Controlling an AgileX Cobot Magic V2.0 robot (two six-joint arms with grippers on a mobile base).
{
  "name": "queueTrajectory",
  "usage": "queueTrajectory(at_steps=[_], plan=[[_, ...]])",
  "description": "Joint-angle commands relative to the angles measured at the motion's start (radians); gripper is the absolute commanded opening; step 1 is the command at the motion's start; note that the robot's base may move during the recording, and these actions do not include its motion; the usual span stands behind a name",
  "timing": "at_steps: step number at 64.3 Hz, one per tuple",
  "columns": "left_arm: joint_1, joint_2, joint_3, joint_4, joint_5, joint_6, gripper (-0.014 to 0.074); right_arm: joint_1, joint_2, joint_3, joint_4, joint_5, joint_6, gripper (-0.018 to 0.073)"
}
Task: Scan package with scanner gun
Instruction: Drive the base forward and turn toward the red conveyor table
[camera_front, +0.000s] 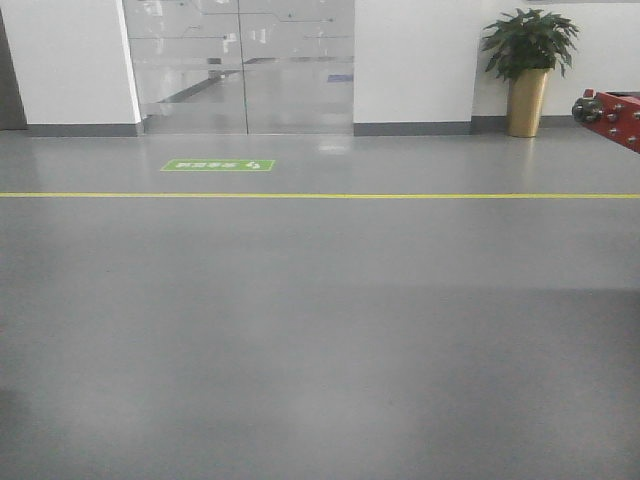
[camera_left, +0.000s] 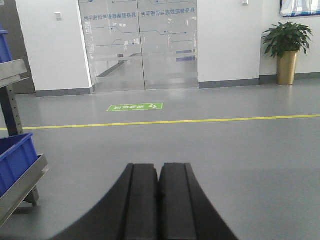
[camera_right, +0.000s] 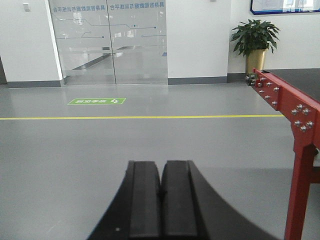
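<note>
No package and no scanner gun show in any view. My left gripper (camera_left: 159, 167) is shut and empty, its black fingers pressed together, pointing out over the grey floor. My right gripper (camera_right: 161, 164) is also shut and empty, pointing the same way toward the glass doors. Neither gripper shows in the front view.
A metal rack (camera_left: 15, 187) with a blue bin (camera_left: 14, 160) stands at the left. A red bolted frame (camera_right: 285, 102) stands at the right and also shows in the front view (camera_front: 610, 117). A yellow floor line (camera_front: 320, 195), green floor sign (camera_front: 217, 165), glass doors (camera_front: 245, 65) and a potted plant (camera_front: 527, 70) lie ahead.
</note>
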Motion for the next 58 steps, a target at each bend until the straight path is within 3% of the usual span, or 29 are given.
queueTrajectory(at_steps=[1, 58], plan=[[-0.006, -0.004, -0.003, -0.007, -0.015, -0.006, -0.0111, -0.002, -0.004, -0.002, -0.008, -0.022, -0.003, -0.0163], [-0.006, -0.004, -0.003, -0.007, -0.015, -0.006, -0.0111, -0.002, -0.004, -0.002, -0.008, -0.022, -0.003, -0.0163]])
